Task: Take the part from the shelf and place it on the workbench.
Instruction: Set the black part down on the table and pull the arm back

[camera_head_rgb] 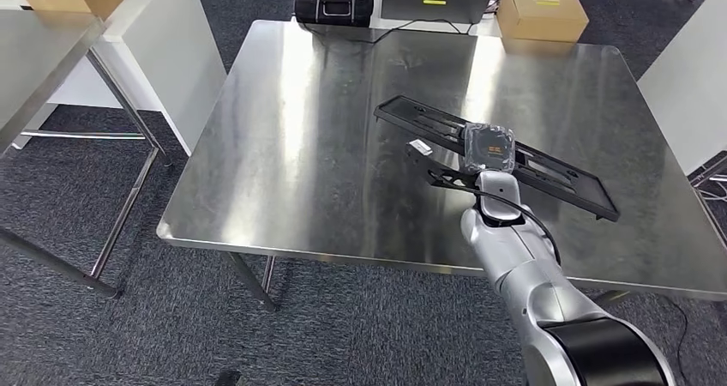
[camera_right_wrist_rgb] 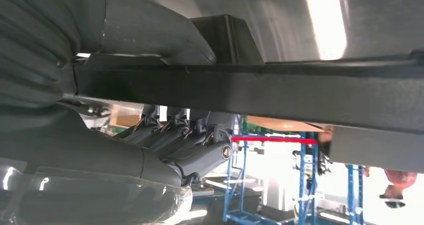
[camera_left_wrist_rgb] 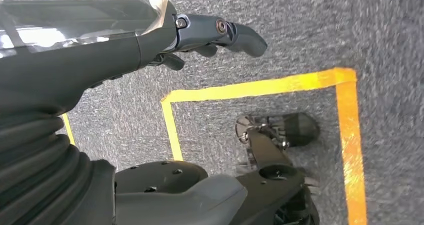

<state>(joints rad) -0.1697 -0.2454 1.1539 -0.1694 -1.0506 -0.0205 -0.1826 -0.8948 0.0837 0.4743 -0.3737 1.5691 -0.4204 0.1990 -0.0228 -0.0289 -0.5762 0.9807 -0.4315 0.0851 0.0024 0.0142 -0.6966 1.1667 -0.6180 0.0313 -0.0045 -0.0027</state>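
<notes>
Releasing the part from its present attitude carries the main risk: the long black frame spans diagonally over the steel surface, and the head view does not settle whether it lies flat or hangs just above the sheet, so an early release could let one end drop and slide on the smooth metal. The grip sits near the middle of the frame's near edge, which leaves both long ends unsupported; any wrist rotation would swing the far ends and could scrape or tip the frame. The right robot hand grips the part: in the right wrist view its thumb presses one face of the frame while its fingers curl against the opposite face. The left robot hand hangs over the carpet with fingers loosely curled, holding nothing.
</notes>
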